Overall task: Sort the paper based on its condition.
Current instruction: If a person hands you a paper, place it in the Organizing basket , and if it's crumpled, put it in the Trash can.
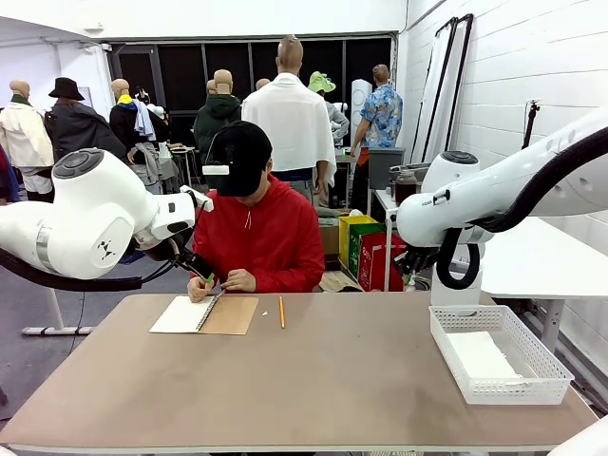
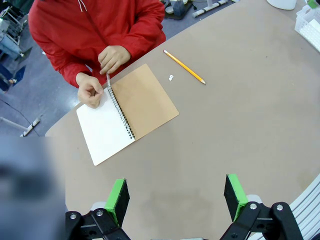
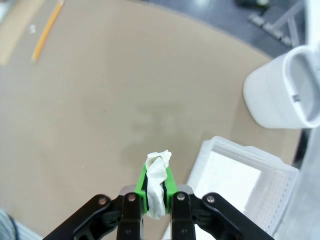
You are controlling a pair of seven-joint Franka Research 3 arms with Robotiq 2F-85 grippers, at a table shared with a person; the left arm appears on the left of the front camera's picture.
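The right hand (image 3: 156, 192) is clamped on a crumpled wad of paper (image 3: 157, 180), hanging above bare desk (image 3: 100, 110) just beside the near rim of the white mesh basket (image 3: 240, 180), where a flat sheet (image 1: 480, 356) lies. The left hand (image 2: 175, 200) hangs with fingers spread over open desktop. At the far edge a person's hands (image 2: 102, 75) work at a spiral notebook (image 2: 127, 112), a pencil (image 2: 184, 66) lying just beside it.

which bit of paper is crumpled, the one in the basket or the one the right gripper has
The paper pinched in the right gripper is crumpled into a wad. The sheet in the white mesh basket lies flat.
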